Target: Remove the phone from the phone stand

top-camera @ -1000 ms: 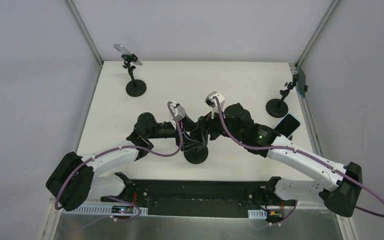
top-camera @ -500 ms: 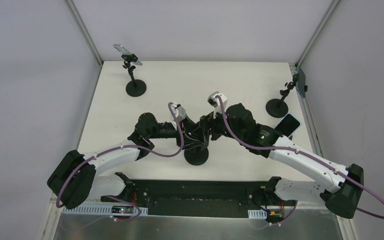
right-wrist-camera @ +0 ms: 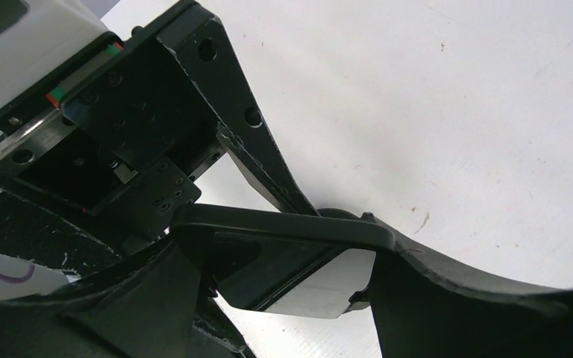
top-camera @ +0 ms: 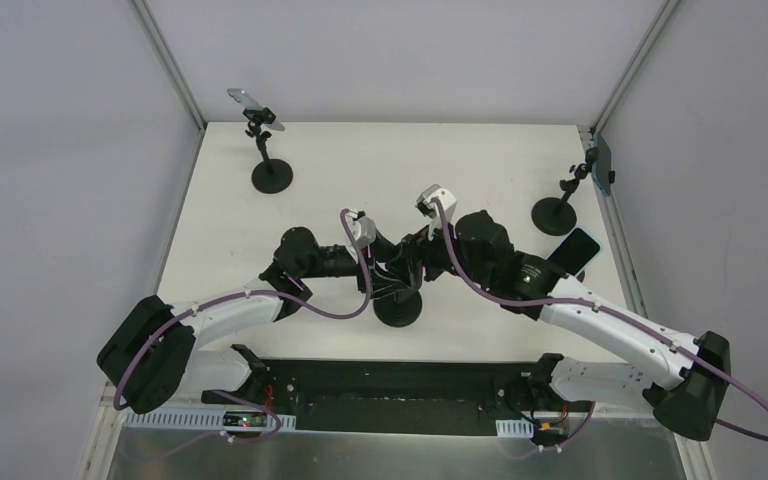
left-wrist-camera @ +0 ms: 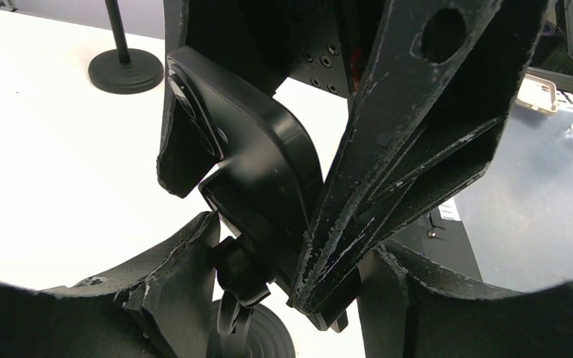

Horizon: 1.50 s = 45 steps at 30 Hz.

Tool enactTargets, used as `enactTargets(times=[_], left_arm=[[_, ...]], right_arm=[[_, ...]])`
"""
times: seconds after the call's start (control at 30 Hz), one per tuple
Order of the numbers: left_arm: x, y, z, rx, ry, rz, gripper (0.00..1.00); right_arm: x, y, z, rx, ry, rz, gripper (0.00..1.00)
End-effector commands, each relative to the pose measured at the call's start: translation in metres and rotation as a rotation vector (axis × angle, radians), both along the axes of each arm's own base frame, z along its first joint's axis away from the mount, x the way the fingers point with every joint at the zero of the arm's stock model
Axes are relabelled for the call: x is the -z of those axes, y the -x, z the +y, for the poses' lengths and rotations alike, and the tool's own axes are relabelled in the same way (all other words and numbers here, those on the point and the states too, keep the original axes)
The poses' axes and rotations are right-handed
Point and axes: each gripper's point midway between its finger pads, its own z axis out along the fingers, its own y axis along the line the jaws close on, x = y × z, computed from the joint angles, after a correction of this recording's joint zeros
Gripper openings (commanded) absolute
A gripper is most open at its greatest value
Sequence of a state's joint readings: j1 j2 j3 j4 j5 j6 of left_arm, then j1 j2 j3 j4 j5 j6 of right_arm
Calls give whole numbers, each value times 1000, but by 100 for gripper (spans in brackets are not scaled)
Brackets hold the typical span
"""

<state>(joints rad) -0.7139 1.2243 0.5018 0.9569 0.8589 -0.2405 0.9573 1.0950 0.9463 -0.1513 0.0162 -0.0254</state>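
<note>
A black phone [left-wrist-camera: 254, 149] sits in the clamp of the central phone stand [top-camera: 397, 311], between both arms. In the right wrist view my right gripper [right-wrist-camera: 287, 257] is shut on the phone [right-wrist-camera: 283, 227], one finger on each long edge. In the left wrist view my left gripper [left-wrist-camera: 298, 246] is closed around the stand's neck and clamp [left-wrist-camera: 235, 276] just below the phone. The right gripper's finger [left-wrist-camera: 410, 134] crosses in front. In the top view the left gripper [top-camera: 382, 278] and the right gripper [top-camera: 412, 262] meet above the stand's round base.
A second stand [top-camera: 271, 176] holding a phone [top-camera: 255, 108] is at the back left. A third stand [top-camera: 557, 215] with a phone [top-camera: 601, 165] is at the right edge. A loose phone [top-camera: 575, 250] lies beside it.
Both arms and the central stand have shifted slightly to the right. The left gripper has closed further; the right grip looks unchanged.
</note>
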Motion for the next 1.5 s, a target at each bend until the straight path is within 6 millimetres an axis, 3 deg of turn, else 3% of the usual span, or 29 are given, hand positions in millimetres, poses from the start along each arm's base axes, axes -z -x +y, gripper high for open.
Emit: enactTargets(times=[0.0,0.23,0.47,0.9,1.2,1.47], left_arm=[[-9,48,-10,195,7,21,0],[-9,58,-6,240,6,16,0],[-12,70,-1,280,12,4,0],[-9,85,4,327,9,0,0],[-10,85,5,327,11,-1,0],[-9,85,4,326,8,7,0]], right_arm=[[39,-62,-55,213,235,-150,0],[47,-83,-79,266,270,-143,0],[51,-88,-92,288,278,-127,0],[-2,-52,-60,80,-6,-27,0],[2,-31,-57,-45,0,-33,0],[-15,-20,-50,-122,-82,-125,0]])
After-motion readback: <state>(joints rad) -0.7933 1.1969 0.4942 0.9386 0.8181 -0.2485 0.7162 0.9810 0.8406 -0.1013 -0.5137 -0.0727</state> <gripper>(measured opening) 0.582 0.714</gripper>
